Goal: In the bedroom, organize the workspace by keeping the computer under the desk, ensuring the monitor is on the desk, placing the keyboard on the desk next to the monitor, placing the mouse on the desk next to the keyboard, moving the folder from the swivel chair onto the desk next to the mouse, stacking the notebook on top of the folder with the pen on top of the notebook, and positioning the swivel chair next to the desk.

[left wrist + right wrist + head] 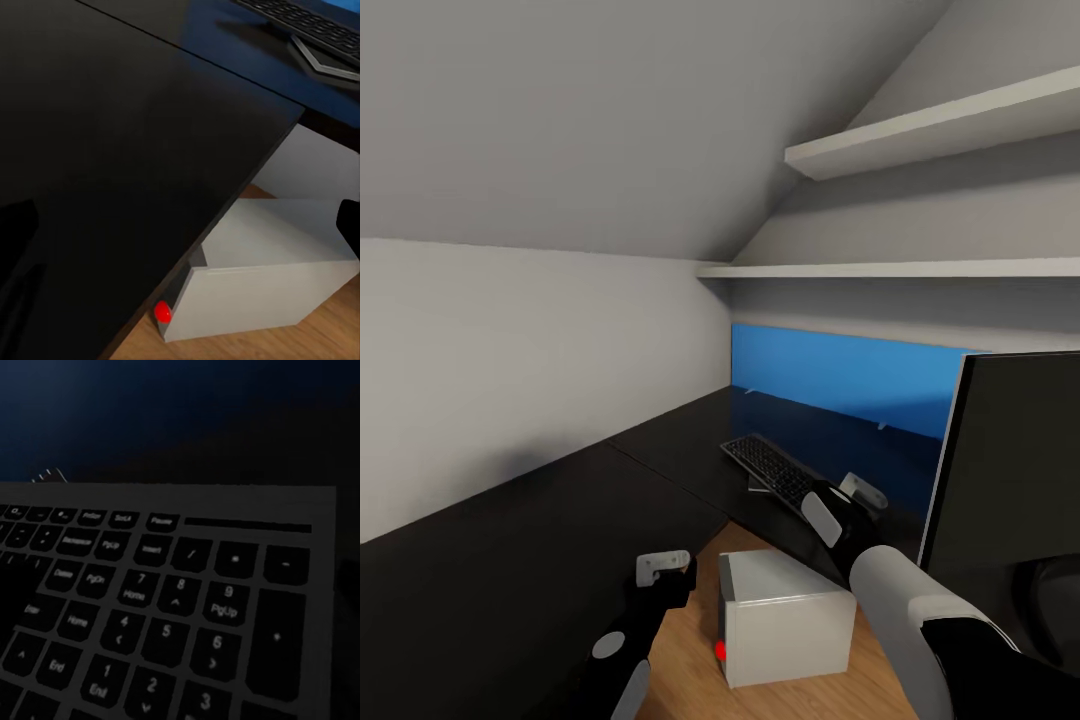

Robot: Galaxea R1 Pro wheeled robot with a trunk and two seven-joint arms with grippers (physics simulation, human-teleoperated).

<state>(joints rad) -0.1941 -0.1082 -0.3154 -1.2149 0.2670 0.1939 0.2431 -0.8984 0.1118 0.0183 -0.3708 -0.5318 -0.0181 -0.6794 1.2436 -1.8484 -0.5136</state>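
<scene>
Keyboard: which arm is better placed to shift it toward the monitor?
Right. The right gripper is already at the keyboard's near end, with the keys close up in its wrist view. The left gripper sits lower, by the desk edge near the computer.

Your monitor runs off the head view's right edge, so you see only its left part; its stem and foot are not visible. The keyboard has its near end covered by your right arm, and the right gripper is seen from behind, so you cannot tell how its fingers stand. In the right wrist view the keyboard is cut off on two sides and very dark. The computer has one corner tucked under the counter edge. The left gripper is small; its finger gap is unclear.
</scene>
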